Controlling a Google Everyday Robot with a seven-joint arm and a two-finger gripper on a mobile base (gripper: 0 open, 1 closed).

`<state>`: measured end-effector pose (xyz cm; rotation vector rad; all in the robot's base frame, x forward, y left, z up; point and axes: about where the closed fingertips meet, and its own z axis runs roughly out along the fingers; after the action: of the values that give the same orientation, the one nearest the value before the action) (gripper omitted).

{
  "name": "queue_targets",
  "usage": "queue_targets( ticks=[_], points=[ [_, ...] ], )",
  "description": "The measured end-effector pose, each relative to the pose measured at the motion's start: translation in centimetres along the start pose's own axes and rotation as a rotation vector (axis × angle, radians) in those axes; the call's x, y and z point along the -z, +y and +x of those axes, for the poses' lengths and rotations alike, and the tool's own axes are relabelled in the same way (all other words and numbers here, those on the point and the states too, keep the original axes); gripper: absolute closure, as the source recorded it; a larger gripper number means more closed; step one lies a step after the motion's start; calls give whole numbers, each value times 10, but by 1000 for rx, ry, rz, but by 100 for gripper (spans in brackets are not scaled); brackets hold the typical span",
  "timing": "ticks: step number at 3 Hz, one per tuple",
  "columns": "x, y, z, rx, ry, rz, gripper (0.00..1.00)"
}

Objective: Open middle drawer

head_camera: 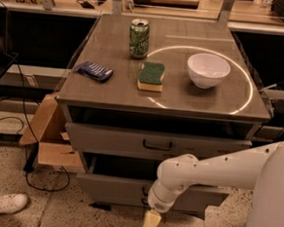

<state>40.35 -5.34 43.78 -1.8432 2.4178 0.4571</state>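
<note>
The hand (150,224) hangs low near the floor, pointing down, just in front of the bottom drawer (112,189); I cannot tell whether it is open or closed. The white arm (211,171) reaches in from the right and bends down at its wrist. The middle drawer (106,140) lies above the hand and apart from it, under the counter (109,91), which carries a can (139,38), sponge (151,76) and bowl (208,70).

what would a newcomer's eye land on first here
A white robot arm reaches in from the right across the lowest drawer, its gripper hanging near the floor, below the grey metal middle drawer. On top, a white bowl sits inside a bright ring of light, beside a green-and-yellow sponge and green can.
</note>
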Motion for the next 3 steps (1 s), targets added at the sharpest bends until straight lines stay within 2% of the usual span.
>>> queue_targets(
  ticks=[1, 2, 3],
  points=[
    [-3, -1, 5, -12, 4, -5, 0],
    [-21, 0, 25, -53, 31, -37, 0],
    [-24, 2, 28, -64, 40, -44, 0]
  ],
)
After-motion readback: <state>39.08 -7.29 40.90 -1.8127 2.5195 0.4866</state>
